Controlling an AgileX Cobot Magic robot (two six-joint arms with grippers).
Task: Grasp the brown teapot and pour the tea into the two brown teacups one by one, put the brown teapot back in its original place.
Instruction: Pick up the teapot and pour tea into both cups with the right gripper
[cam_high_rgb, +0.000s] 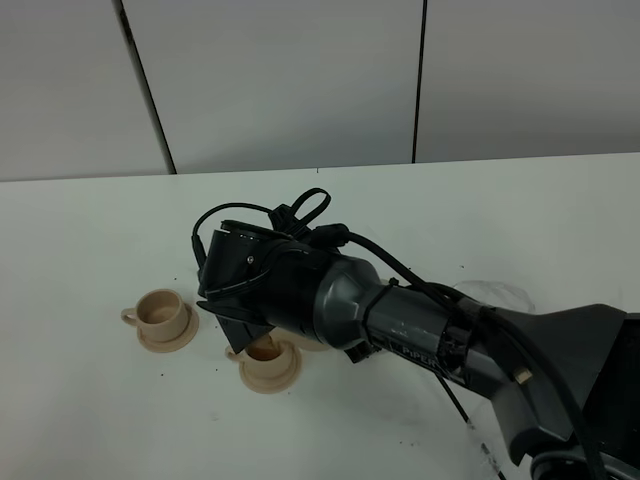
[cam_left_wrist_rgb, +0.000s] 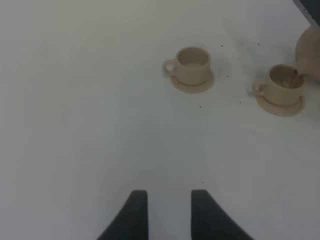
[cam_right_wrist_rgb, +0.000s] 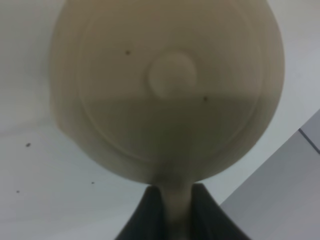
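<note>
My right end effector is clamped on the brown teapot, tipped over the nearer teacup for what I judge the first pour; next I level it and shift to the other teacup, while my left end effector hangs open, empty.

two brown teacups, two small saucers and one brown teapot.
</note>
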